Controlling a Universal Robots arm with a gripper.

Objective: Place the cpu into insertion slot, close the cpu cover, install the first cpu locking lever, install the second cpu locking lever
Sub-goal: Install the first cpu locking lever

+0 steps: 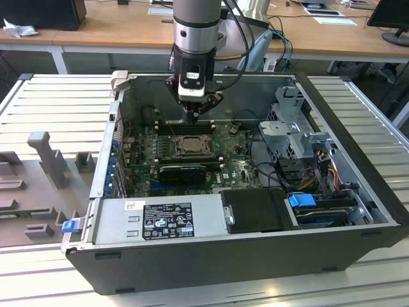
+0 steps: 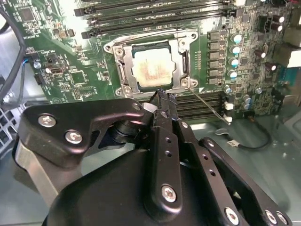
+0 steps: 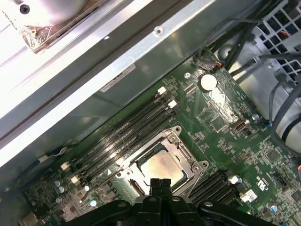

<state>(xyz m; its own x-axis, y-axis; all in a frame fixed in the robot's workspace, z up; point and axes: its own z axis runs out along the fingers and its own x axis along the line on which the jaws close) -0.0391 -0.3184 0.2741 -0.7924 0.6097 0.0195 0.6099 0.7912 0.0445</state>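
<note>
cpu (image 2: pixel 151 67) in insertion slot (image 2: pixel 127 67), cpu cover (image 2: pixel 149 40) lying over both, memory slots (image 2: pixel 155 16) on either side

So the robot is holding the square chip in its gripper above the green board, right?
No. The cpu lies in the insertion slot, framed by the cpu cover, as the second wrist view shows; the gripper is above the green board.

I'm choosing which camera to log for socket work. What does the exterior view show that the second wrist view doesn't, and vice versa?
Exterior view: the whole open computer case, its power supply, the drive cage and the arm reaching down into it.
Second wrist view: the smeared pale face of the cpu, a thin wire lever angling away from the socket, and a row of capacitors.
Shared: the cpu, the cpu cover lying around it, and the shut gripper at the cover's edge.
</note>
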